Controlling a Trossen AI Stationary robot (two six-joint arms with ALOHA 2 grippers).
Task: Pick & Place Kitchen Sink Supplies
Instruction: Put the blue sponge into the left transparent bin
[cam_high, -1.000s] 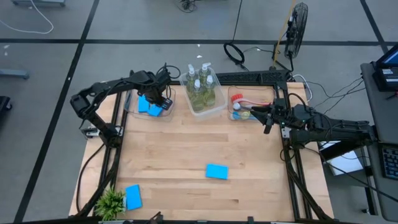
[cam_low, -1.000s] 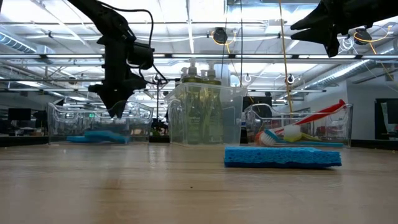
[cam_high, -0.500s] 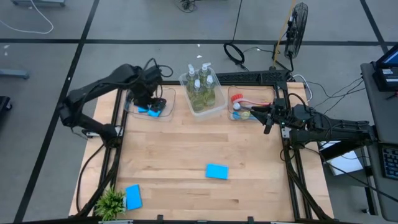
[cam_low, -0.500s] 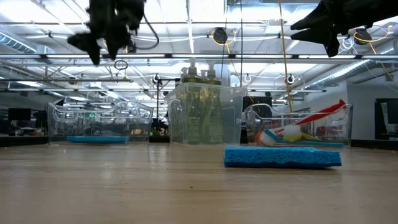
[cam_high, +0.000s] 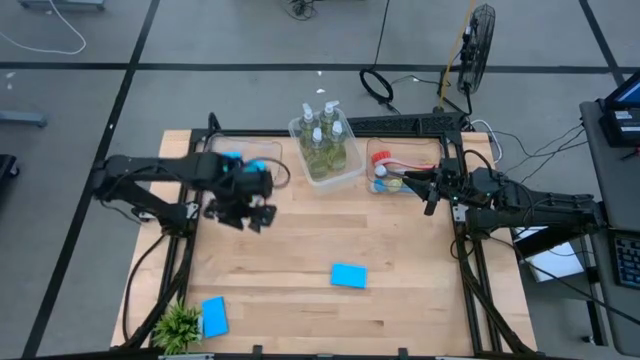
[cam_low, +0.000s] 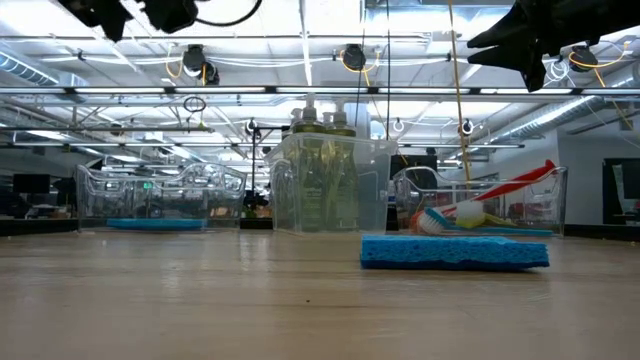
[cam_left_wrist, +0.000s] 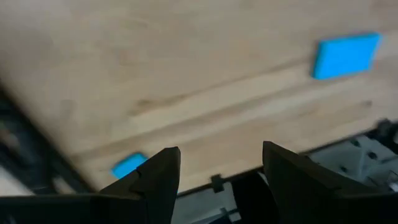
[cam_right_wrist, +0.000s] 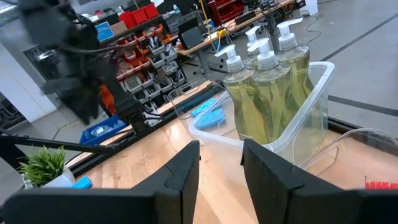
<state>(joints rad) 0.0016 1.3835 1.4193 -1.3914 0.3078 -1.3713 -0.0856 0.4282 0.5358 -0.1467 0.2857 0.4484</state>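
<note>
High view: the left tool (cam_high: 243, 211) is hovering spread and empty over the table (cam_high: 300, 250). The right tool (cam_high: 432, 192) is waiting by the brushes (cam_high: 395, 165), slightly parted, holding nothing.

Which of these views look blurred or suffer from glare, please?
Left wrist view: motion-smeared, the blue sponge soft-edged. Low view: bright ceiling lights glare behind the clear bins. Right wrist view: left arm blurred, soap bottles sharp. High view: evenly lit.
</note>
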